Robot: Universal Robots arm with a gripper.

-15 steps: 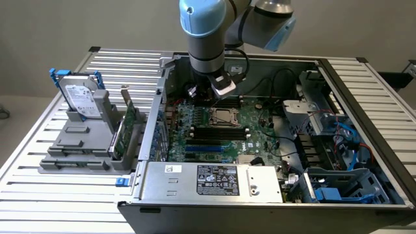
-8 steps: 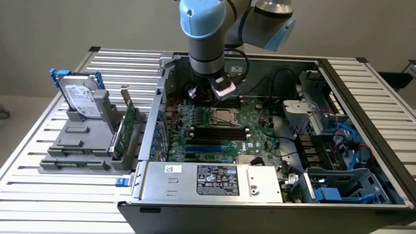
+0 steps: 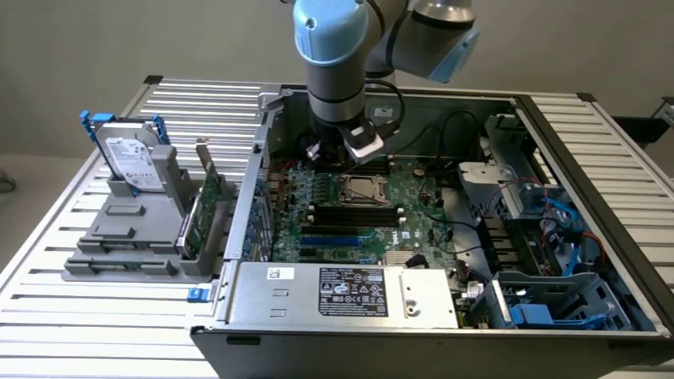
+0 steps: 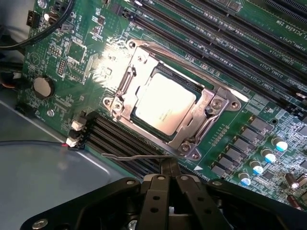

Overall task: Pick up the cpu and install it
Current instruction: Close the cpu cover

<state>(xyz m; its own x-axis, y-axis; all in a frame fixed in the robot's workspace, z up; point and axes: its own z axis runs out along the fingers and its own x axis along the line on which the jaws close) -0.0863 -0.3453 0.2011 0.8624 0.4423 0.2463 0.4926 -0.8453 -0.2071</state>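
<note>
Gripper, pinched shut and empty, hovers at the seated cpu's exterior-view upper left, and I'd keep it square, touching lightly.

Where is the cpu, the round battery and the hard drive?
cpu (image 4: 165,103): wrist view, middle of its shiny metal top.
coin battery (image 4: 43,86): wrist view, centre of its round face.
hard drive (image 3: 135,162): exterior view, on its white label.
</note>
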